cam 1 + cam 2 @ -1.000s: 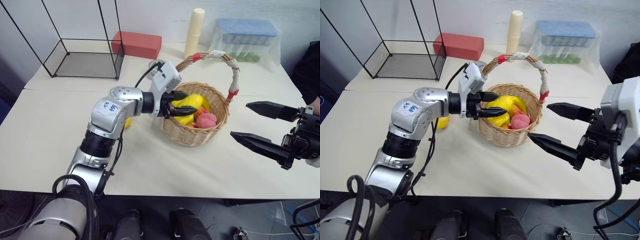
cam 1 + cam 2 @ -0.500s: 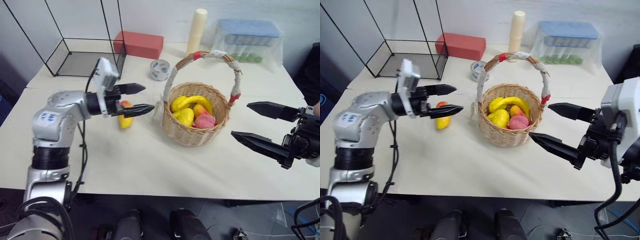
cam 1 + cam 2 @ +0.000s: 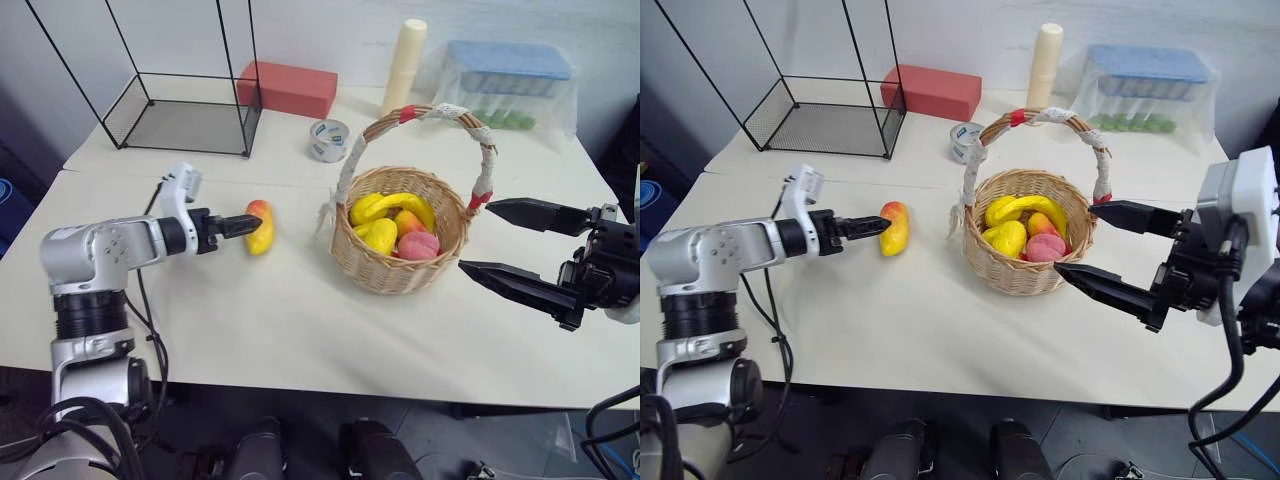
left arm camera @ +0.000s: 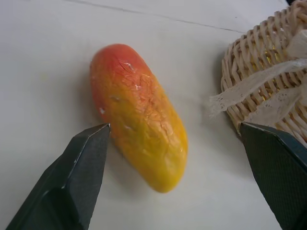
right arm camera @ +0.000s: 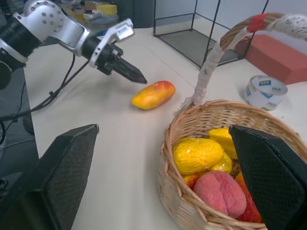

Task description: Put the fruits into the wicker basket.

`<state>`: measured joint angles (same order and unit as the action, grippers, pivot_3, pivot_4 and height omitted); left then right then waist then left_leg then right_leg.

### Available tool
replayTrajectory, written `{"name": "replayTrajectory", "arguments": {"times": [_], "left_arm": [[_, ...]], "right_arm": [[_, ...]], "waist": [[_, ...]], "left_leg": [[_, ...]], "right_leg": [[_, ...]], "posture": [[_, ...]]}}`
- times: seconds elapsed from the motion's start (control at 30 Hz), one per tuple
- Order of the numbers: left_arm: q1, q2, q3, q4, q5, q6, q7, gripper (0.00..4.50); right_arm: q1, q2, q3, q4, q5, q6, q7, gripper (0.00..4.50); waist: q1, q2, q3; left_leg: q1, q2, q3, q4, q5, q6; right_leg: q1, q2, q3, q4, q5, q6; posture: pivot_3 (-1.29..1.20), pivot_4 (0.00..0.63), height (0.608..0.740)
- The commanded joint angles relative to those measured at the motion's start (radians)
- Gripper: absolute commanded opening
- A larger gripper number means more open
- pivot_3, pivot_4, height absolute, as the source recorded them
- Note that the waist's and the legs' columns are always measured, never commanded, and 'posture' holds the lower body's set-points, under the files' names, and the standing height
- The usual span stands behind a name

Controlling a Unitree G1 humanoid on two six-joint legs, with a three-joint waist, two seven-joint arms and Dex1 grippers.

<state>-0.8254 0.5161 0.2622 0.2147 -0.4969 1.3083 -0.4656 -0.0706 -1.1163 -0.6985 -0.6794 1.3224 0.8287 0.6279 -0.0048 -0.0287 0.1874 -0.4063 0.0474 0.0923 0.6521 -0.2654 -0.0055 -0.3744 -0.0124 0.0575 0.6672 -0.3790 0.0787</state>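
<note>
The wicker basket [image 3: 398, 262] stands upright, round and tan, its tall arched handle [image 3: 440, 112] wrapped in white cloth with red tape bands. Inside it lie a yellow banana [image 3: 392, 205], a yellow lemon [image 3: 380, 236], and a pink peach [image 3: 418, 246]. A red-and-yellow mango [image 3: 260, 226] lies on its side left of the basket, apart from it.

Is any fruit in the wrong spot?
Yes. The mango lies alone on the table, outside the wicker basket where the other fruits sit. The open left hand points at it.
</note>
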Motion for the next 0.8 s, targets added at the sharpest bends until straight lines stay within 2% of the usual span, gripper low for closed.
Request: {"name": "replayTrajectory", "arguments": {"times": [0.03,0.2,0.23,0.3,0.4,0.5,0.6,0.67,0.73,0.8], "left_arm": [[-0.043,-0.037,-0.039,0.09,0.073,-0.044,0.088,4.45],[-0.078,-0.058,-0.073,0.194,0.119,-0.103,0.115,4.45],[-0.08,-0.055,-0.083,0.201,0.125,-0.112,0.111,4.07],[-0.077,-0.044,-0.109,0.203,0.137,-0.135,0.092,3.63],[-0.08,-0.022,-0.133,0.2,0.144,-0.151,0.058,2.73],[-0.08,0.014,-0.155,0.187,0.136,-0.17,-0.01,2.54],[-0.069,0.073,-0.191,0.144,0.115,-0.195,-0.134,2.54],[-0.039,0.132,-0.242,0.077,0.118,-0.275,-0.251,2.54],[0.025,0.232,-0.298,-0.081,0.089,-0.392,-0.464,2.54],[0.062,0.298,-0.322,-0.18,0.061,-0.463,-0.604,2.54]], "right_arm": [[-0.013,0.006,0.015,-0.009,-0.018,-0.024,0.004,4.5],[-0.021,0.015,0.023,-0.019,-0.008,-0.027,-0.014,4.5],[-0.021,0.015,0.021,-0.02,-0.006,-0.026,-0.015,4.5],[-0.014,0.018,0.012,-0.025,-0.003,-0.022,-0.021,4.5],[-0.003,0.022,0.002,-0.034,0.001,-0.019,-0.028,4.5],[0.001,0.023,-0.003,-0.04,0.007,-0.019,-0.035,4.5],[0.008,0.024,-0.009,-0.039,0.004,-0.018,-0.032,4.5],[0.01,0.024,-0.011,-0.037,0.003,-0.019,-0.031,4.5],[0.01,0.022,-0.012,-0.035,0.005,-0.018,-0.032,4.5],[0.01,0.021,-0.013,-0.033,0.007,-0.018,-0.032,4.5]], "waist": [[-0.004,0.0,0.0],[-0.002,0.0,0.0],[-0.002,0.0,0.0],[-0.001,0.0,0.0],[-0.001,0.0,0.0],[-0.002,0.0,0.0],[-0.002,0.0,0.0],[-0.004,0.0,0.0],[-0.009,0.0,0.0],[-0.014,0.0,0.0]], "left_leg": [[0.0,0.0,0.001,0.0,0.0,0.0],[0.0,0.001,0.001,0.001,0.001,-0.002],[0.001,0.001,0.001,0.001,0.001,-0.002],[0.001,0.001,0.001,0.001,0.001,-0.002],[0.001,0.001,0.001,0.001,0.001,-0.002],[0.001,0.001,0.002,0.0,0.002,-0.002],[0.001,0.001,0.002,0.0,0.002,-0.003],[0.001,0.001,0.002,0.0,0.002,-0.003],[0.001,0.001,0.002,-0.001,0.002,-0.003],[0.001,0.001,0.002,-0.002,0.002,-0.003]], "right_leg": [[0.0,0.001,0.001,0.0,0.0,0.0],[-0.001,0.001,0.001,0.002,0.0,0.0],[-0.001,0.001,0.001,0.002,0.0,0.0],[0.0,0.001,0.001,0.002,0.0,0.0],[0.0,0.001,0.001,0.002,0.0,0.0],[-0.001,0.001,0.001,0.002,0.0,0.0],[-0.001,0.001,0.001,0.002,0.0,0.0],[-0.001,0.001,0.001,0.002,0.0,0.0],[-0.001,0.0,0.001,0.002,0.0,0.0],[-0.001,0.0,0.001,0.001,-0.001,-0.001]], "posture": [[0.0,0.15,0.74],[0.0,0.15,0.74],[0.0,0.15,0.74],[0.0,0.15,0.74],[0.0,0.15,0.74],[0.0,0.15,0.74],[0.0,0.15,0.74],[0.0,0.15,0.74],[0.0,0.15,0.74],[0.0,0.15,0.74]]}}
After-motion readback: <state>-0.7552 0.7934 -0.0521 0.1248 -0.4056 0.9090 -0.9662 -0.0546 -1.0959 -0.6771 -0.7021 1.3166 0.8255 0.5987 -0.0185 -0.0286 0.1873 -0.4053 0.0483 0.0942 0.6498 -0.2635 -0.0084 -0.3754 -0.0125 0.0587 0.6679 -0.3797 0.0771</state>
